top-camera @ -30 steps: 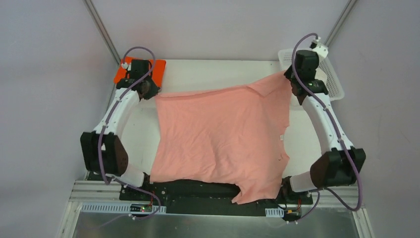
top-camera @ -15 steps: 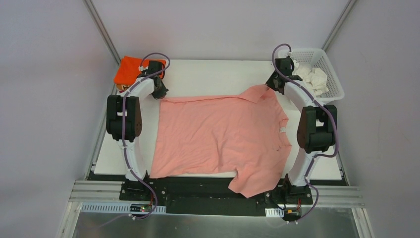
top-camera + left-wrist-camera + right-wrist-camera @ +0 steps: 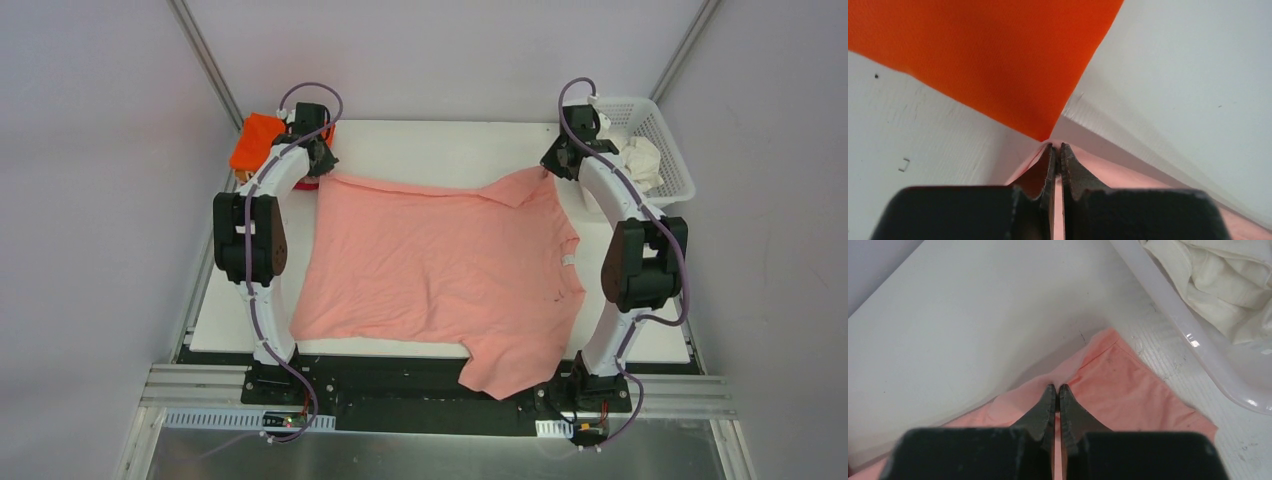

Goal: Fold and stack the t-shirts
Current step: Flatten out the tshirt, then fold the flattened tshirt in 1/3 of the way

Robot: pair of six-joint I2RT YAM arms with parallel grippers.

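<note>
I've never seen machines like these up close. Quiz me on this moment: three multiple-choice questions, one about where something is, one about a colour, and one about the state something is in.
1. Where does the orange t-shirt lie?
A. At the far left corner of the table
B. Inside the basket
C. Hanging off the near edge

2. What colour is the cloth in the white basket?
A. Magenta
B. Cream-white
C. Blue

3. How do the left gripper and right gripper stand?
A. Both wide open
B. One open, one shut
C. Both shut on the far edge of the salmon pink t-shirt

Answers:
1 A: the top view shows it beside the left wrist at the far left.
2 B: the right wrist view shows pale, crumpled fabric in the basket.
3 C: each wrist view shows the fingers pinched together on pink fabric.
</note>
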